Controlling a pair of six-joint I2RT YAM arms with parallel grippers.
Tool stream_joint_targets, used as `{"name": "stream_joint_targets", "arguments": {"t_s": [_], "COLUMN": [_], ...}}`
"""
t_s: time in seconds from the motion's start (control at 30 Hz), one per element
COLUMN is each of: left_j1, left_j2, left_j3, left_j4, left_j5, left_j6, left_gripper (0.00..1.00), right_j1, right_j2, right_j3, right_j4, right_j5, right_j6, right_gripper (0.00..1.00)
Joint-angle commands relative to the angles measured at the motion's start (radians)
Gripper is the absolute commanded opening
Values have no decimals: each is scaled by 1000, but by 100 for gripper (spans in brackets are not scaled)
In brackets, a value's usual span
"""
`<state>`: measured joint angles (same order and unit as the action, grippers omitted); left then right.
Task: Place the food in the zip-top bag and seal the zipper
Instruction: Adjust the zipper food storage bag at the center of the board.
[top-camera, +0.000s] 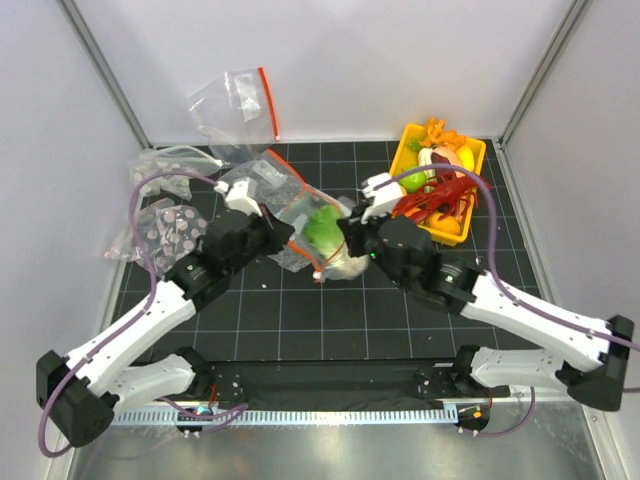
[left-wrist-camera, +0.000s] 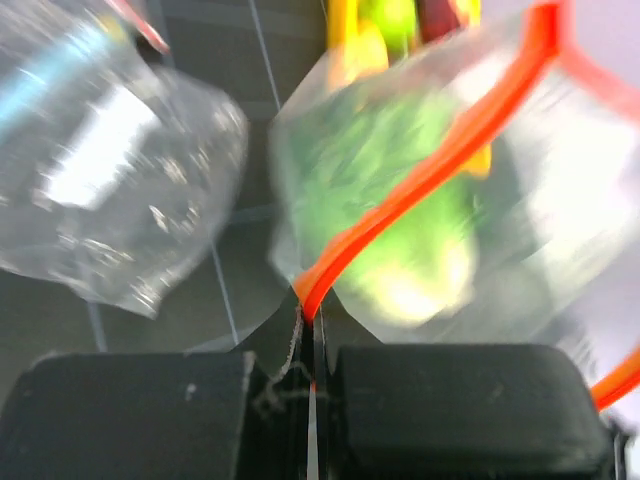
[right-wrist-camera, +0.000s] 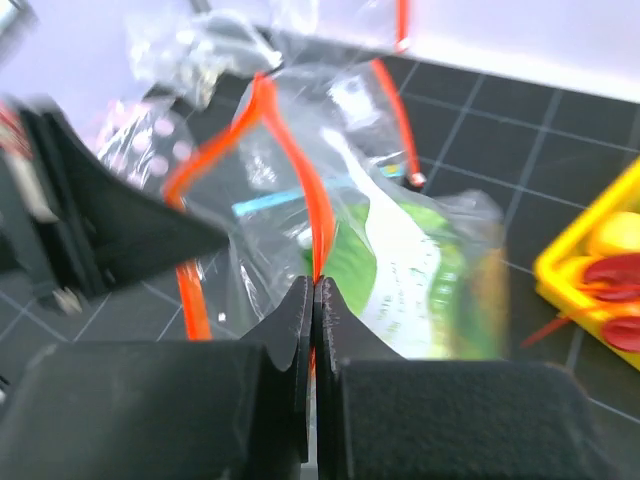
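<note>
The clear zip-top bag (top-camera: 300, 215) hangs between my two grippers above the mat. The green lettuce (top-camera: 322, 228) with its pale base is inside it, also seen in the left wrist view (left-wrist-camera: 400, 200) and the right wrist view (right-wrist-camera: 445, 265). My left gripper (top-camera: 284, 232) is shut on one end of the red-orange zipper (left-wrist-camera: 440, 165). My right gripper (top-camera: 349, 230) is shut on the zipper (right-wrist-camera: 300, 190) at the other side. Between the two grips the strip's two halves bow apart. A white label (right-wrist-camera: 400, 260) shows on the bag. The view is blurred.
A yellow bin (top-camera: 479, 160) at the right back holds a red lobster (top-camera: 440, 197) and other toy foods. Another clear bag with a red strip (top-camera: 235, 105) leans on the back wall. Dotted pouches (top-camera: 165, 228) and bags with white parts (top-camera: 170, 160) lie at left.
</note>
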<state>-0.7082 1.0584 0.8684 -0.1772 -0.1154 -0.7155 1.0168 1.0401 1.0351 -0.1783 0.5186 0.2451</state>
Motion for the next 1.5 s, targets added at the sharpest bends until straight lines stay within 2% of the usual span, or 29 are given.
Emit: {"name": "stream_joint_targets", "arguments": {"t_s": [0.0,0.13,0.2,0.3,0.43,0.6,0.8,0.9,1.0,1.07,1.13,1.2,1.33,1.47], "left_j1": [36,-65,-99,-99,-88,-42,-10,-8,-8,-7,-5,-4,-4,4], "left_j2": [-77,12,95,149,100,48,49,66,86,94,95,97,104,121], "left_j3": [4,111,148,204,185,164,170,184,201,208,211,211,211,211], "left_j4": [71,47,35,-31,-76,-94,-116,-133,-157,-168,-176,-179,-179,-180], "left_j5": [-86,-56,-3,-9,-142,-148,-135,-133,-139,-145,-155,-159,-170,-173], "left_j6": [-19,99,119,110,103,91,88,96,99,103,103,105,105,105], "left_gripper": [0,0,0,0,0,0,0,0,0,0,0,0,0,0], "right_j1": [23,-7,-43,-43,-41,-43,-47,-64,-73,-76,-84,-98,-147,-178], "right_j2": [94,-16,-54,-65,-2,77,89,97,126,143,143,133,89,11], "right_j3": [62,-13,-49,-52,-21,14,11,13,29,43,45,45,30,8], "right_j4": [4,31,40,39,7,-7,-7,-10,-33,-47,-55,-64,-75,-72], "right_j5": [-45,115,112,97,51,-52,-28,-64,-81,-78,-80,-92,-100,-34], "right_j6": [-14,19,26,8,10,6,6,16,19,20,26,37,48,36], "right_gripper": [1,1,1,1,1,1,5,7,14,27,36,38,49,59]}}
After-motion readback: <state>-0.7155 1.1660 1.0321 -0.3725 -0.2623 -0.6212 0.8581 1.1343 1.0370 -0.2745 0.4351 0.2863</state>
